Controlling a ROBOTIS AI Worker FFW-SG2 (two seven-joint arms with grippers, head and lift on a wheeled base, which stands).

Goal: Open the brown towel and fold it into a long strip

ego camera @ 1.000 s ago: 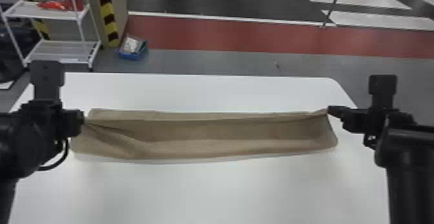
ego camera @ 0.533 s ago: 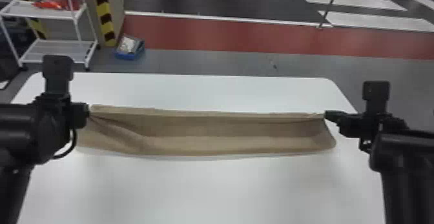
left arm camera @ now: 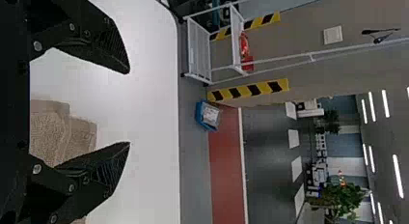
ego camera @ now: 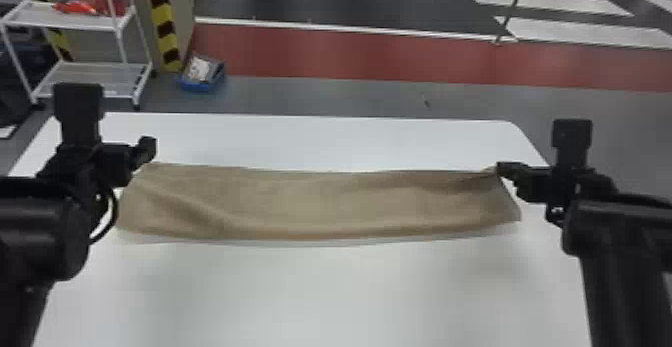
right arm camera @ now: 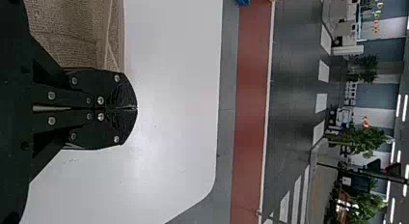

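Brown rectangular cloth towel [ego camera: 310,198]: located on white flat-topped bench [ego camera: 325,296], laid out as long strip, length running left to right. Shallow creases cross left portion. Left claw [ego camera: 142,158]: positioned at towel's far left corner; state wide, black fingers spread, nothing clamped. Right claw [ego camera: 501,169]: positioned at towel's far right corner; state narrow, fingers together, pinching corner; creases converge at grip point.
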